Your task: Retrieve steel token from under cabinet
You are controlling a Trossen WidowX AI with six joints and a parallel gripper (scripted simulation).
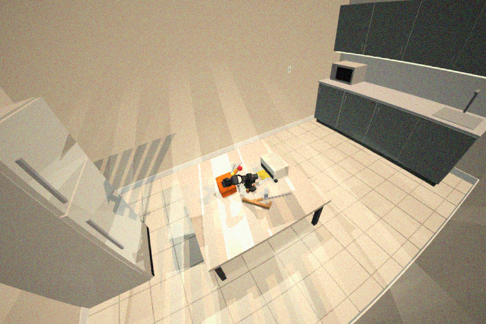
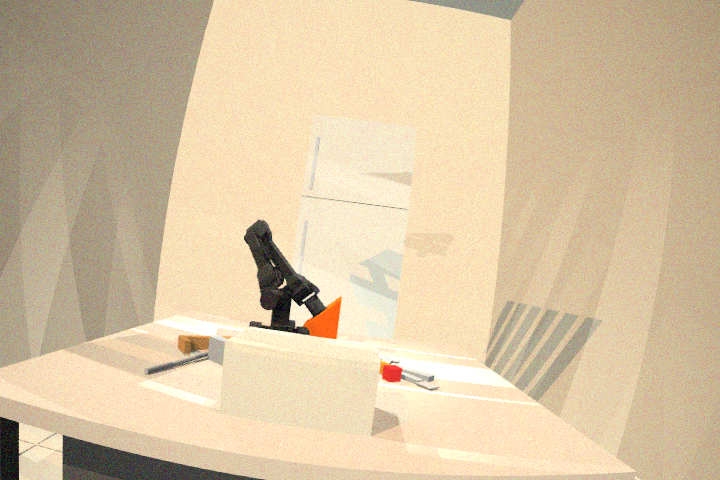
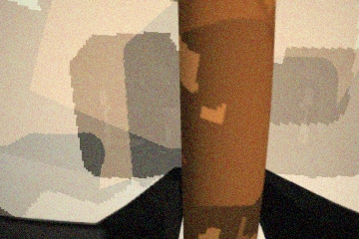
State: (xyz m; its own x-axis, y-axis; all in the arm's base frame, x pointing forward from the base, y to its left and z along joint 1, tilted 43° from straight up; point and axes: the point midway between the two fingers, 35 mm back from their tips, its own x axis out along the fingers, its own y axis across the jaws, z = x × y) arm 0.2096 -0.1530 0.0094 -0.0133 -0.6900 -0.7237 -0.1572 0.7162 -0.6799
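Note:
My gripper (image 1: 251, 188) (image 2: 280, 328) (image 3: 216, 176) points down between the robot's base and the cabinet, shut on a brown bar (image 3: 227, 139), which runs up through the middle of the wrist view. What the bar's far end looks like is hidden. The off-white cabinet (image 1: 277, 165) (image 2: 298, 382) stands beyond the gripper, with a dark opening on its near side. The yellow marked area (image 1: 263, 174) lies in front of it. The steel token cannot be made out in any view.
A brown angled bar (image 1: 256, 203) (image 2: 194, 343) and a grey rod (image 1: 279, 195) (image 2: 174, 362) with a grey block (image 1: 265, 193) (image 2: 216, 349) lie to one side. A red block (image 1: 239, 168) (image 2: 391, 373) lies on the other. An orange wedge (image 1: 229, 191) (image 2: 328, 323) stands by the base.

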